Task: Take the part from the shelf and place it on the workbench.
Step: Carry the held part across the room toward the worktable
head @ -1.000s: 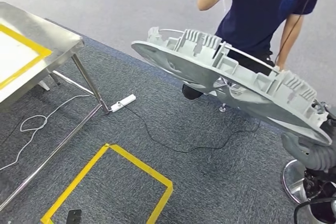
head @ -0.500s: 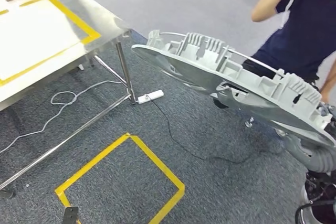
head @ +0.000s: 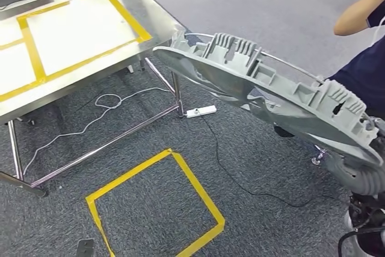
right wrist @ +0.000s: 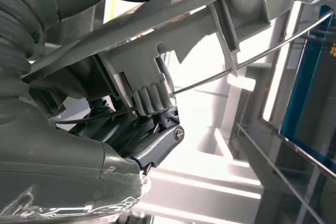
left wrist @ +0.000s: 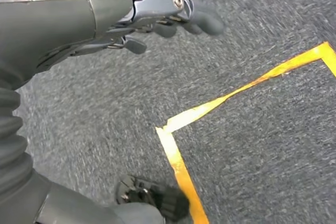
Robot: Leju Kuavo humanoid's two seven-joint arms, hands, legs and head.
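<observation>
one long grey ribbed plastic part [head: 272, 97] hangs in the air, tilted, reaching from the right edge of the head view toward the corner of the steel workbench marked with yellow tape [head: 154, 28], above the carpet and not touching the bench. the right hand [right wrist: 150, 140] holds the part at its near end, dark fingers [right wrist: 118, 129] wrapped under a ribbed lug. the left hand [left wrist: 166, 19] hangs over the grey carpet [left wrist: 257, 140] holding nothing, its fingers spread loosely. a yellow tape square [head: 156, 206] lies on the carpet below, a white power strip [head: 201, 111] sits by the bench leg, and a person in a dark blue shirt [head: 363, 70] stands at the right.
</observation>
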